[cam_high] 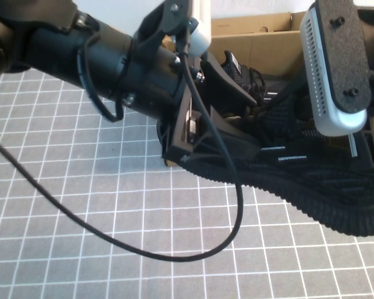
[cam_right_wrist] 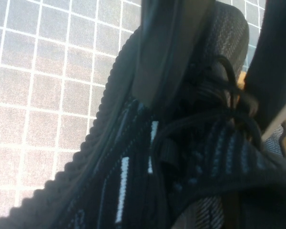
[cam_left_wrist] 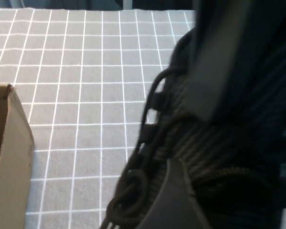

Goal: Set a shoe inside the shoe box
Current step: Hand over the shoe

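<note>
My left arm comes in from the mat's left edge, and my left gripper is down on the shoe, fingers part open at its laced upper. The left wrist view shows a finger pressed right against the laces. My right arm hangs over the far right side, and my right gripper is clamped on the same shoe, 1 finger flat against the knit. The shoe is held up in the air, slanting toward the near right, just in front of the shoe box. There's white print on the side stripe, too small to read.
</note>
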Tool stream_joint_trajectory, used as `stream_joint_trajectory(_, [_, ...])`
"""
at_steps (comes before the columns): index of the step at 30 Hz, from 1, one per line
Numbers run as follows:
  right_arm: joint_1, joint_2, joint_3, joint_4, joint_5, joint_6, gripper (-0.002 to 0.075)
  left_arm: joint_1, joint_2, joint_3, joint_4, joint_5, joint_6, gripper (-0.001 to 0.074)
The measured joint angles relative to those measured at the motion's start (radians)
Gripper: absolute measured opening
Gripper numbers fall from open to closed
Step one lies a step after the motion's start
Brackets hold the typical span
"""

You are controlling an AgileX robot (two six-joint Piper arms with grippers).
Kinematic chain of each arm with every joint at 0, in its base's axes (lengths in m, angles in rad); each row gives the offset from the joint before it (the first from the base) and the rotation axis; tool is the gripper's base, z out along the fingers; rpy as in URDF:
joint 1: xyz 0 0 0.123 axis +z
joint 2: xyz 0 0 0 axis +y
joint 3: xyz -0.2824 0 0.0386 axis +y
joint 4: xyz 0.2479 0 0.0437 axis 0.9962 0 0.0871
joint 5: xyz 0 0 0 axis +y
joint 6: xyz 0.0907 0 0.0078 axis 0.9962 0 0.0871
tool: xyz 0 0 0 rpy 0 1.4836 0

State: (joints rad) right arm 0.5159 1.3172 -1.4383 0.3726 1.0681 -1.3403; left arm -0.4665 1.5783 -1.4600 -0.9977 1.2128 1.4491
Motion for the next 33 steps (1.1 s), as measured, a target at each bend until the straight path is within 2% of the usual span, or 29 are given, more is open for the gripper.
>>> stream_joint_trajectory(12, [-0.001,0.001,0.0,-0.024,0.02,-0.027,0.0017,-0.002,0.132,-0.005,-0.072,0.001,0.017,0.0474])
stream_joint_trajectory(14, [-0.001,0.002,0.0,-0.025,0.024,-0.036,0.0017,-0.001,0.143,-0.006,-0.083,0.009,0.017,0.0455])
stream_joint_trajectory(17, [-0.001,0.002,0.0,-0.026,0.028,-0.048,0.0017,-0.001,0.15,-0.006,-0.087,0.013,0.015,0.0363])
stream_joint_trajectory(20, [-0.001,0.002,0.0,-0.026,0.028,-0.049,0.0017,-0.001,0.15,-0.007,-0.092,0.019,0.015,0.0178])
stream_joint_trajectory(22, [-0.001,0.002,0.0,-0.026,0.028,-0.032,0.0017,-0.002,0.15,-0.009,-0.097,0.021,0.02,0.0092])
stream_joint_trajectory(25, [-0.001,0.002,0.0,-0.03,0.023,0.041,0.0029,-0.002,0.15,-0.009,-0.098,0.019,0.024,0.0047])
stream_joint_trajectory(27, [-0.001,0.002,0.002,-0.032,0.008,0.124,0.0078,-0.002,0.15,-0.009,-0.089,0.009,0.024,0.0038])
stream_joint_trajectory(31, [-0.001,-0.001,0.0,-0.099,-0.046,0.307,0.0259,-0.002,0.158,-0.009,-0.044,-0.046,0.024,0.0031])
stream_joint_trajectory(33, [-0.001,-0.007,0.0,-0.163,-0.061,0.377,0.0318,-0.002,0.165,-0.009,-0.028,-0.078,0.024,0.0029])
